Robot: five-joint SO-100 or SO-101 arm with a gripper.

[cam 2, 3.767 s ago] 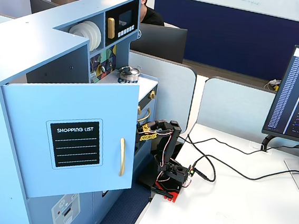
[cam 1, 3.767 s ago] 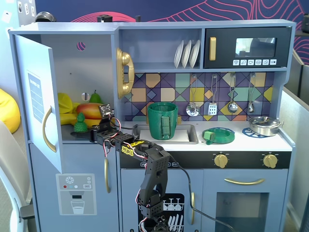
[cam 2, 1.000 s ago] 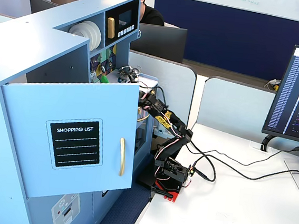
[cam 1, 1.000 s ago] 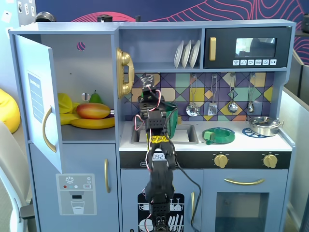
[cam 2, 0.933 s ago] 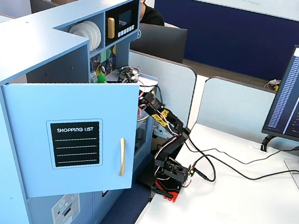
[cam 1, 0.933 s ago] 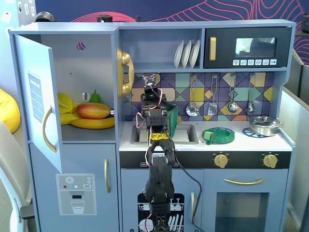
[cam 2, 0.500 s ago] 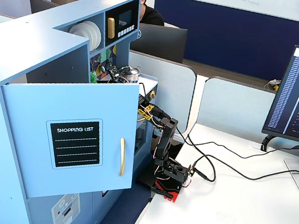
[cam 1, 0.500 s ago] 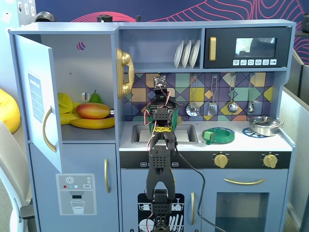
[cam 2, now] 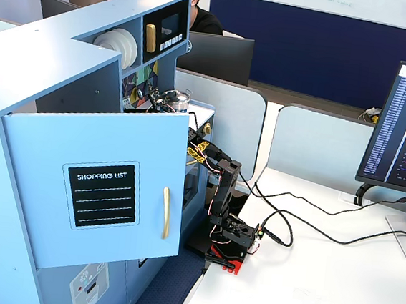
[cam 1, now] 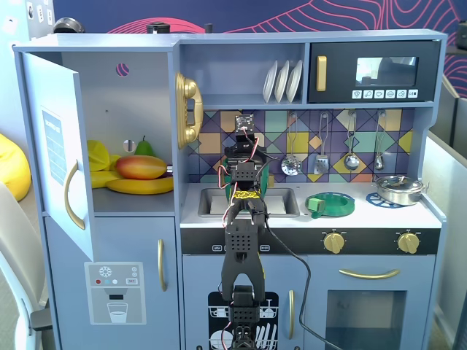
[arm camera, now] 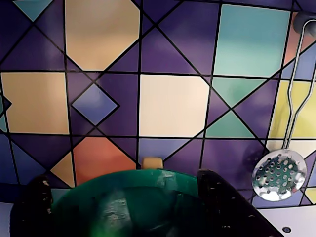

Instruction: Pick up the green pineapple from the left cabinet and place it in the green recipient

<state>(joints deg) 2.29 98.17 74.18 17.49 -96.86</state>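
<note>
Gripper (arm camera: 123,207), jaws spread w/ nothing seen between, hangs directly over the green recipient (arm camera: 128,202) in wrist view, no green pineapple visible in any view, and the left cabinet (cam 1: 109,131) stands open w/ other fruit, well left in a fixed view.

Cabinet shelf: mango (cam 1: 141,167) rests on banana (cam 1: 139,186); dark green pear (cam 1: 144,148) at the mango's 12 o'clock. Counter: flat green dish (cam 1: 332,204), steel pan (cam 1: 398,189) at its 3 o'clock. Slotted skimmer (arm camera: 279,175) hangs on tiled backsplash (arm camera: 173,103).
</note>
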